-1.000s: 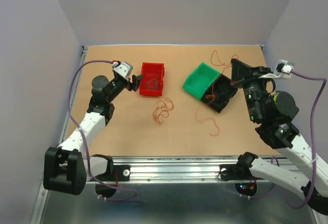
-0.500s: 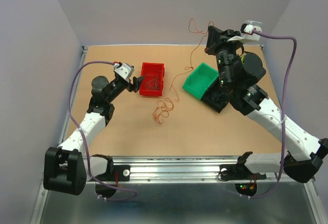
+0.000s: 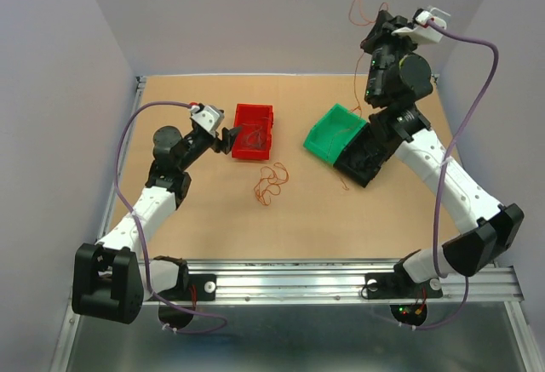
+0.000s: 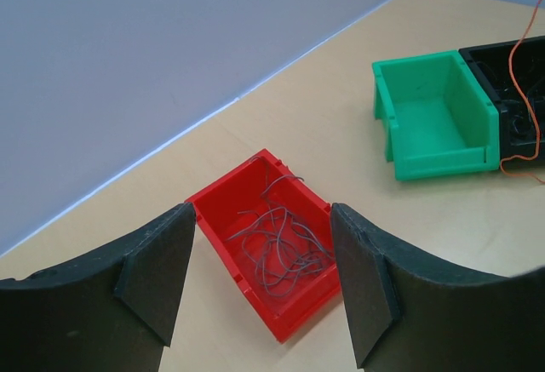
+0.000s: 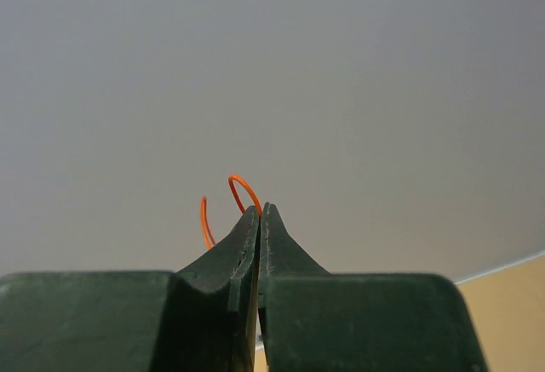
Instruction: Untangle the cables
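Top external takes in the whole table (image 3: 213, 219), a tan board with grey walls on 3 sides and a metal rail along the near edge. The right arm (image 3: 443, 176) stands tall, its right gripper (image 3: 373, 25) high in front of the back wall, above the far right corner. The left arm (image 3: 145, 206) lies low on the left, with the left gripper (image 3: 228, 140) just beside the red bin (image 3: 254, 151). The green bin (image 3: 334, 134) and black bin (image 3: 366, 163) touch, both set at an angle right of centre, well apart from the red one. A loose cable (image 3: 271, 183), orange-red and looped, lies on bare board in front of the red bin. Open board runs from it to the near rail and out to the left edge.

Only the right wrist view shows the grip. The right gripper (image 5: 259, 210) is clenched on an orange cable (image 5: 243, 186), which arches just above the fingertips against plain wall. From above, this cable (image 3: 358, 10) is a faint loop by the gripper.

Only the left wrist view shows that the left gripper (image 4: 262, 227) is released, jaws wide and holding nothing, framing the red bin (image 4: 217, 210). In that bin lie tangled grey wires (image 4: 277, 244). At the right edge the orange cable (image 4: 521, 74) hangs down across the black bin (image 4: 519, 57), beside the green bin (image 4: 430, 117).
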